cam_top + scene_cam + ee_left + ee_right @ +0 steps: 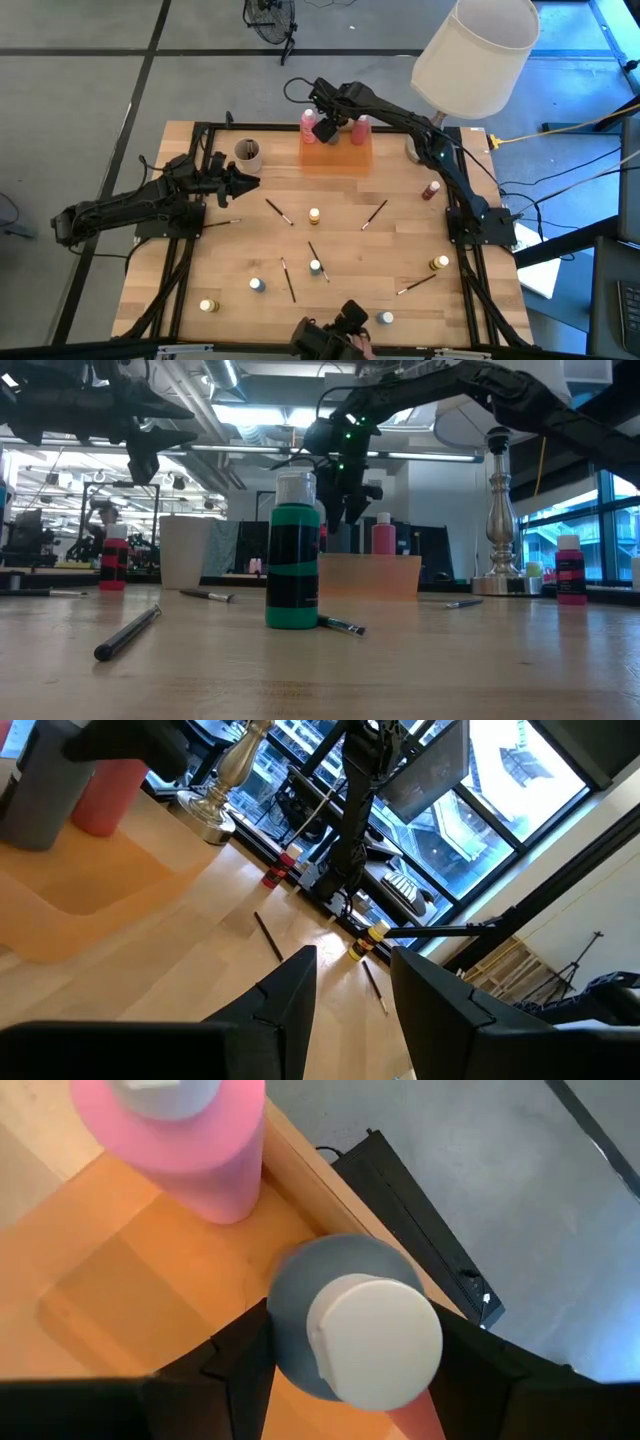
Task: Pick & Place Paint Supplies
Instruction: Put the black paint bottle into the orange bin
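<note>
I see two pink bottles (308, 127) upright on the orange tray (336, 158), white-capped; the grey bottle (335, 1315) stands between them, flanked by my right gripper's fingers; small pots (314, 215) with yellow or white lids sit scattered upright across the table (400, 250); a red pot (431, 189) stands near the right edge; thin dark brushes (278, 212) lie flat among them.

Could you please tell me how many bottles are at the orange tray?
3. One pink bottle at the tray's left end, another pink bottle at its right end, the grey bottle between them in the right gripper. The arm could hide more.
</note>
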